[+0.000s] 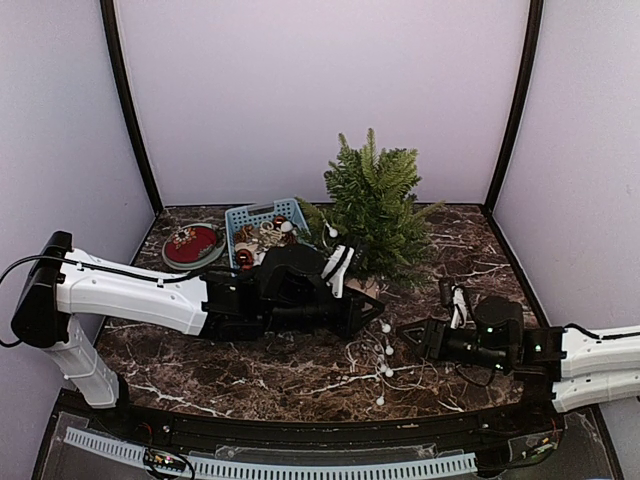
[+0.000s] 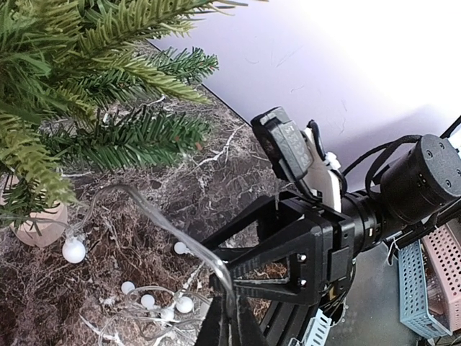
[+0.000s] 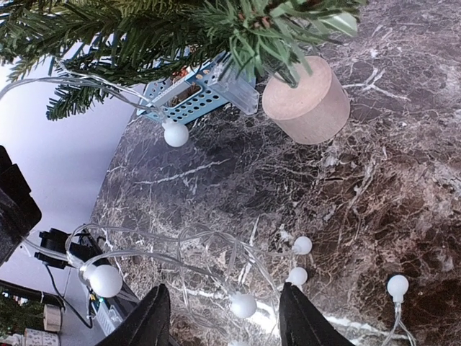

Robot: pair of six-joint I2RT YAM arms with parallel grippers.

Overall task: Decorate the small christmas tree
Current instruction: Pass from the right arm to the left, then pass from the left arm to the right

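The small christmas tree (image 1: 375,205) stands upright toward the back middle of the dark marble table (image 1: 250,370), its bushy green branches spreading over a pale wooden base (image 3: 306,101) that rests flat on the stone. A string of lights (image 1: 385,352), clear wire with small white bulbs, lies in a loose tangle on the table just in front of the tree, and one strand rises from it toward the lower branches, with a bulb hanging beside the base. The left gripper (image 2: 227,321), reaching in from the left just in front of the tree, is pressed together and pinches that clear wire, which arcs away from its tips toward the foliage. The right gripper (image 3: 227,321) sits low over the tangle on the right side, its fingers (image 3: 153,321) spread apart with loops of wire and a bulb lying between them, nothing pinched. Left of the tree, touching its branches, is a blue basket (image 1: 250,215) filled with ornaments, and beside that a red round dish (image 1: 192,242)
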